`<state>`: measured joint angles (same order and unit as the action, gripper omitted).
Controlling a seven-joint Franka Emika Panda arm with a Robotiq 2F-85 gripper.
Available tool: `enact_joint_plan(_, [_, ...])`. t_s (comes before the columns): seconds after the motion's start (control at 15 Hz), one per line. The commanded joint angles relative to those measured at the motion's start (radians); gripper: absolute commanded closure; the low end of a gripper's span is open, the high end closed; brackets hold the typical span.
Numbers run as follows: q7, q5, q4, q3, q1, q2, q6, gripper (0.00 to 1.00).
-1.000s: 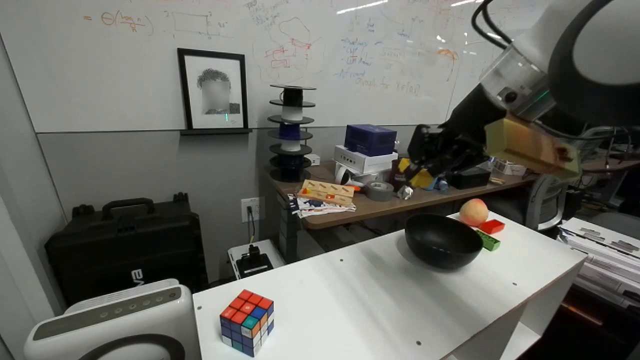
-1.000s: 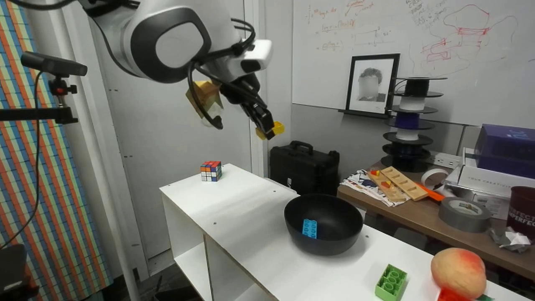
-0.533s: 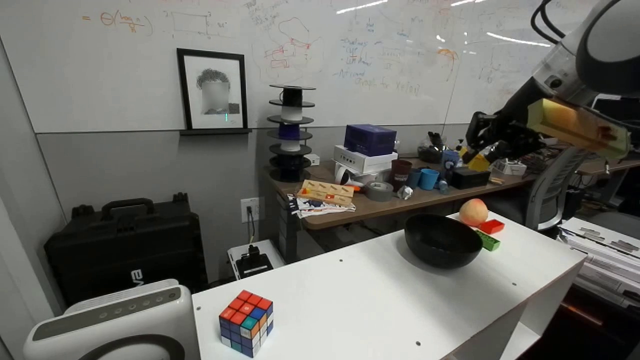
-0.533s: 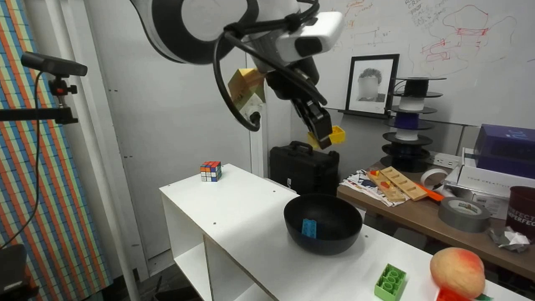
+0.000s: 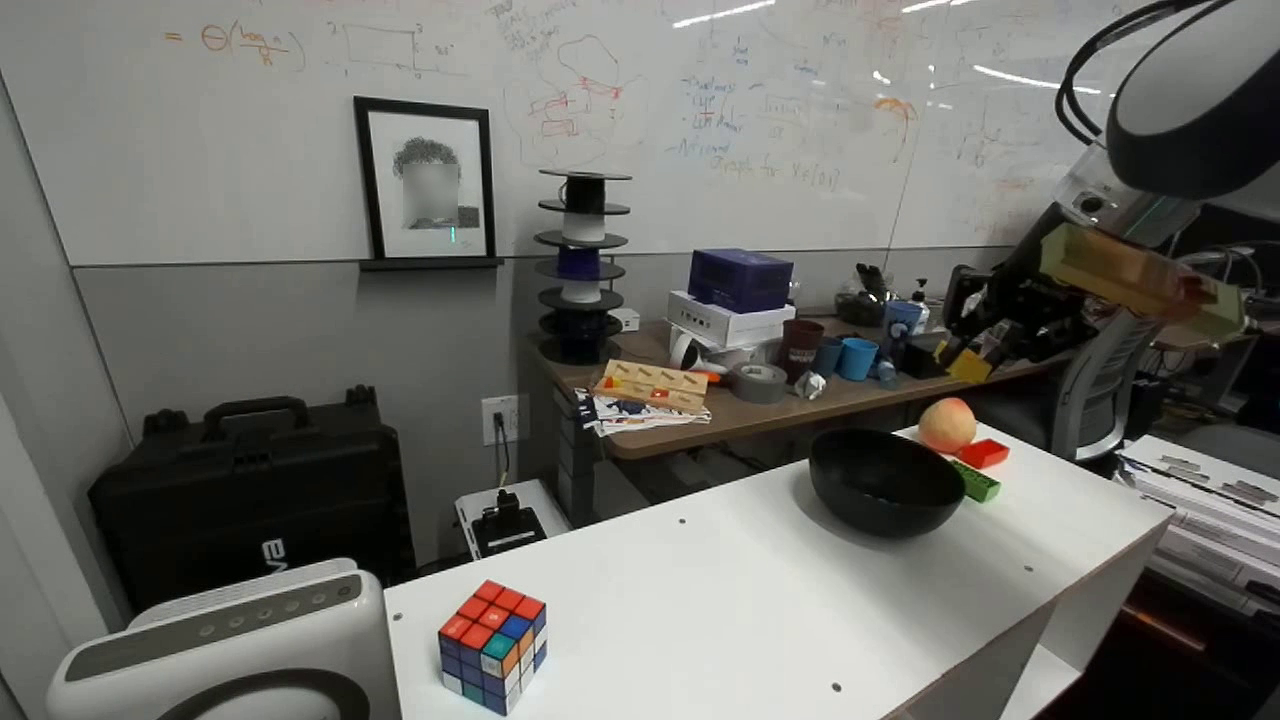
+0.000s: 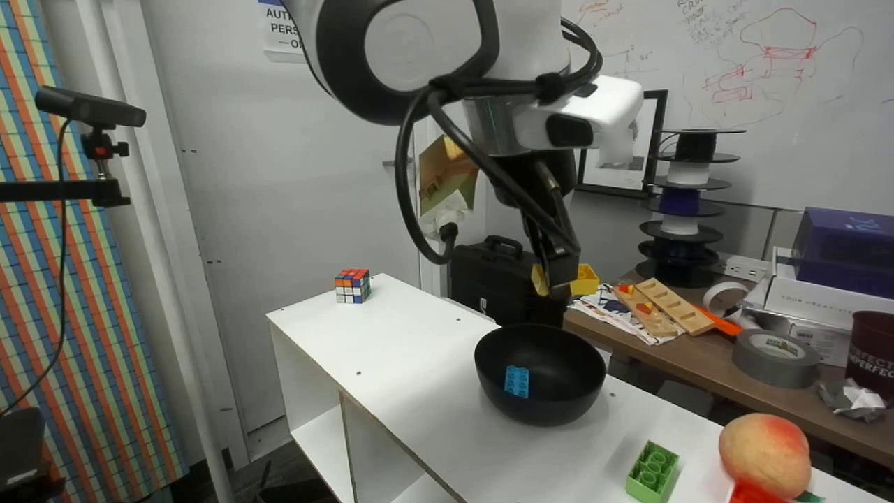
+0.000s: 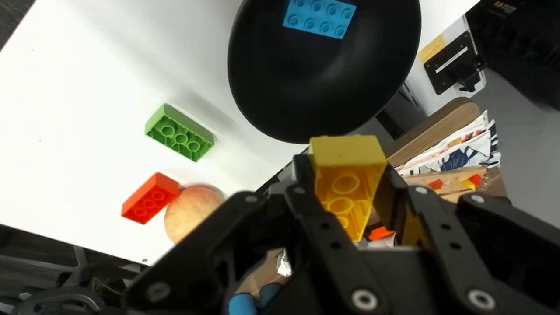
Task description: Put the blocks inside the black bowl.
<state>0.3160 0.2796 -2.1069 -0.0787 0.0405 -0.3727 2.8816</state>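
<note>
My gripper (image 7: 343, 175) is shut on the yellow block (image 7: 350, 153), holding it in the air higher than the black bowl (image 6: 566, 395). In an exterior view the yellow block (image 6: 585, 281) shows above the bowl's back rim; in the wrist view it overlaps the near edge of the bowl (image 7: 306, 96). The flat blue block (image 6: 517, 381) lies inside the bowl and also shows in the wrist view (image 7: 319, 16). The red block (image 7: 151, 198) lies on the white table beside the peach ball. A green block (image 7: 180, 133) lies between bowl and red block.
The peach-orange ball (image 6: 765, 454) sits against the red block. A Rubik's cube (image 5: 493, 645) stands at the far end of the white table (image 5: 700, 620). A brown desk (image 6: 712, 363) with tape, boxes and cups runs along the bowl's back side.
My gripper has carried the yellow block rightward in both exterior views, then lowered it nearer the bowl's height. The blocks on the table, the bowl and the blue block have not moved.
</note>
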Motion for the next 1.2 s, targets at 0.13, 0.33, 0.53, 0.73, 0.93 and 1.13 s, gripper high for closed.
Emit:
enact_joint_plan(0.13, [-0.068,0.120,0.122,0.118,0.093,-0.092,-0.033,0.87])
enact_joint_plan(0.33, [-0.050,0.111,0.176,0.109,0.090,-0.160,-0.043,0.87])
enact_joint_plan(0.53, [-0.033,0.089,0.228,0.088,0.077,-0.227,-0.052,0.87])
enact_joint_plan(0.73, [-0.031,0.087,0.288,0.090,0.078,-0.296,-0.074,0.87])
enact_joint_plan(0.93, [-0.041,0.085,0.329,0.105,0.073,-0.343,-0.100,0.61])
enact_joint_plan(1.13, [-0.042,0.072,0.315,0.102,0.057,-0.331,-0.121,0.34])
